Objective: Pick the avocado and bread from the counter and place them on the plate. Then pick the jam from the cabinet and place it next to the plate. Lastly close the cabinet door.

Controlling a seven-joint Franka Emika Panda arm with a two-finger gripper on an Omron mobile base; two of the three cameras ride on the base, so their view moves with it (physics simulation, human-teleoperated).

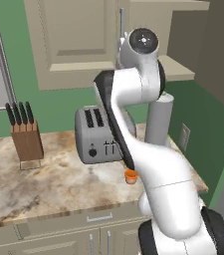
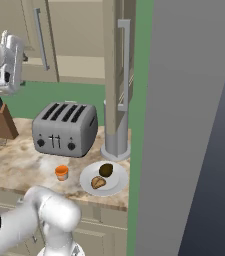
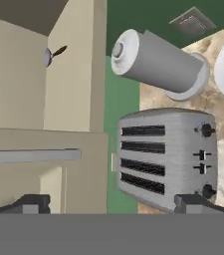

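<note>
Gripper (image 3: 111, 203) spread open, empty, above toaster (image 2: 64, 129). Jam (image 2: 61, 172) at plate's (image 2: 118, 187) 9 o'clock; grey paper towel roll at 12; knife block (image 1: 26, 139) far left.

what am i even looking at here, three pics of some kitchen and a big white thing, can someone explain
All three pictures are computer renderings of one moment in a kitchen. The big white thing is a robot arm on a base that can drive. Two cameras ride on that base and look forward over the arm from its left and right. The third sits on the hand itself, so its picture is tilted.

On the marbled counter stand a grey toaster, a knife block and a tall grey paper towel roll. A white plate holds the dark avocado and the tan bread, and a small orange jam jar stands just beside it.

The gripper is open and holds nothing. It is raised near the cabinet door, which stands open.
</note>
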